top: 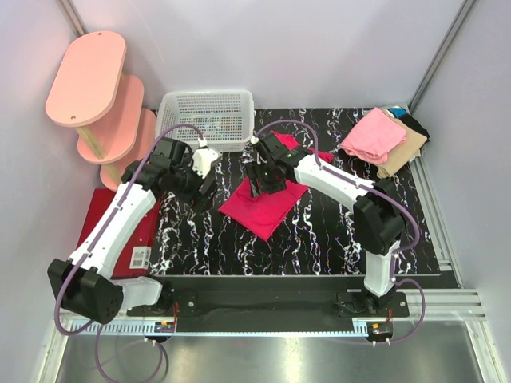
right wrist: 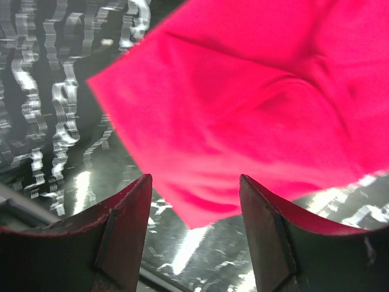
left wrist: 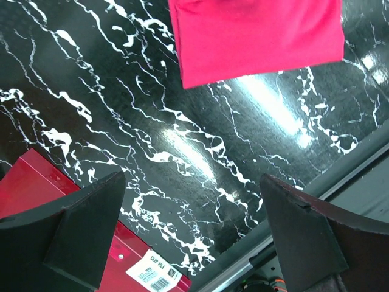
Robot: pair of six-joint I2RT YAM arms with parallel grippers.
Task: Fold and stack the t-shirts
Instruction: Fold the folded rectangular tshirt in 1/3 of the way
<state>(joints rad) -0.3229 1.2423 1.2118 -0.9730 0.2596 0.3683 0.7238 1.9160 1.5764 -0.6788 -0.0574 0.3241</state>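
The magenta-red t-shirt (top: pixel 267 206) lies loosely spread and rumpled on the black marbled table (top: pixel 319 239), near its middle. It also shows in the left wrist view (left wrist: pixel 255 36) and in the right wrist view (right wrist: pixel 255 103). My right gripper (top: pixel 262 182) hangs open just above the shirt's far part, its jaws empty. My left gripper (top: pixel 204 171) is open and empty to the left of the shirt, apart from it. A stack of folded shirts lies at the far right: light pink (top: pixel 374 134) on top, tan (top: pixel 403 148) and black/teal (top: pixel 411 124) under it.
A white mesh basket (top: pixel 207 118) stands at the back, between the arms. A dark red clip file (top: pixel 120 231) lies at the left table edge, also in the left wrist view (left wrist: pixel 36 188). A pink tiered shelf (top: pixel 100 96) stands at the far left.
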